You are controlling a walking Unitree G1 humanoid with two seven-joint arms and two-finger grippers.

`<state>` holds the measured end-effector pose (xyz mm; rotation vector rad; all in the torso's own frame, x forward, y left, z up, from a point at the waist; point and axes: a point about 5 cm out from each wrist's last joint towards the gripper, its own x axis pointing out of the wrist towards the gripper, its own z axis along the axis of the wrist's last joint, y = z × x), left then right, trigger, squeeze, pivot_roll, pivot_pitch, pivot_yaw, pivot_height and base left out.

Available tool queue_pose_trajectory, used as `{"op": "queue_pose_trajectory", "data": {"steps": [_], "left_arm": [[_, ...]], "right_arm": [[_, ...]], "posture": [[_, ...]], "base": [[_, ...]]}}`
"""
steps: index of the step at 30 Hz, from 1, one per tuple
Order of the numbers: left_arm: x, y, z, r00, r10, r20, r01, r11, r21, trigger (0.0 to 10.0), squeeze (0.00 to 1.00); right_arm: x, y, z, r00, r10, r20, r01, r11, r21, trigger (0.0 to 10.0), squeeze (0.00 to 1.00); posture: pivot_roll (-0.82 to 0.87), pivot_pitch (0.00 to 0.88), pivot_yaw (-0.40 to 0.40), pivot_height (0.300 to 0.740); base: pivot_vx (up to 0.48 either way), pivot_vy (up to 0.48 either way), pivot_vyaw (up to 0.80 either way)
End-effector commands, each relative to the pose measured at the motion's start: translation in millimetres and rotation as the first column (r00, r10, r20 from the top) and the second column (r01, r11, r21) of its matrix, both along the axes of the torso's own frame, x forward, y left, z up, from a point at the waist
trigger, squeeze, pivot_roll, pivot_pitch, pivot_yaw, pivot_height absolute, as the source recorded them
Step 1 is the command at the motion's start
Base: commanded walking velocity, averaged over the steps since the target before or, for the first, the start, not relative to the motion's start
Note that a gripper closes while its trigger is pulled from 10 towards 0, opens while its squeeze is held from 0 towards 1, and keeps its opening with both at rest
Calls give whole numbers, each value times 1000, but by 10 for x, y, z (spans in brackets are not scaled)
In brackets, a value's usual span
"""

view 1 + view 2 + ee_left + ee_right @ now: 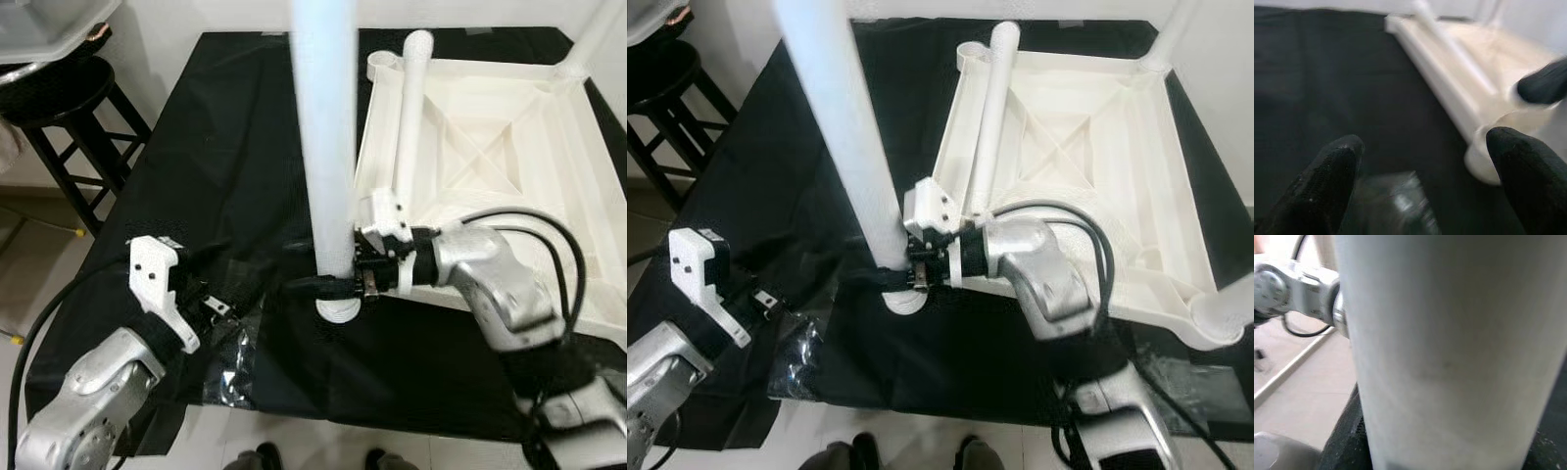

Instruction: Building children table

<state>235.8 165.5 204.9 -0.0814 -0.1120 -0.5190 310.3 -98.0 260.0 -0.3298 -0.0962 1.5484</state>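
Note:
The white plastic table top point(490, 147) lies upside down on a black cloth point(225, 147). One white leg point(325, 137) is held upright beside the near left corner socket point(338, 310), not yet in it. My right gripper point(328, 286) is shut on this leg just above the socket, and the leg's surface point(1449, 347) is right against the wrist camera. A second leg point(409, 117) lies along the top's left edge. A third leg point(588, 44) stands at the far right corner. My left gripper point(211, 308) hovers low over the cloth left of the socket, open, its fingers point(1327, 181) spread with nothing between them.
A crumpled clear plastic bag point(230, 367) lies on the cloth below my left gripper. A black stool point(69, 108) stands at the far left beside the cloth. Another upright leg point(1220, 313) rises at the top's near right corner.

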Motion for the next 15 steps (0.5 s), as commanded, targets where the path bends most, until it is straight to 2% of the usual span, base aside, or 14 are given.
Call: {"op": "queue_pose_trajectory", "data": {"steps": [1,2,5,7,11,15], "left_arm": [[-19,28,-46,999,36,-8,-36,999,21,10000,0],[-19,28,-46,999,36,-8,-36,999,21,10000,0],[-63,63,-56,996,91,2,-91,994,57,10000,0],[-81,75,-56,995,100,0,-100,994,48,10000,0],[-103,96,-42,991,132,-7,-131,991,16,10000,0],[-95,88,-55,989,148,-20,-148,989,-6,10000,0]], "right_arm": [[41,10,-84,999,25,-42,-26,999,-21,10000,0],[41,10,-84,999,25,-42,-26,999,-21,10000,0],[207,-81,107,996,38,-76,-35,998,43,10000,0],[239,-109,160,995,48,-85,-43,997,61,10000,0],[283,-160,267,992,85,-98,-75,992,98,10000,0],[292,-161,265,990,102,-93,-93,991,96,10000,0]], "posture": [[38,356,46,740],[38,356,46,740],[48,382,42,740],[47,389,41,740],[46,402,38,740],[43,408,38,740]], "base": [[0,0,0],[0,0,0],[0,0,0],[0,0,0],[0,-469,0],[0,-437,0]]}}
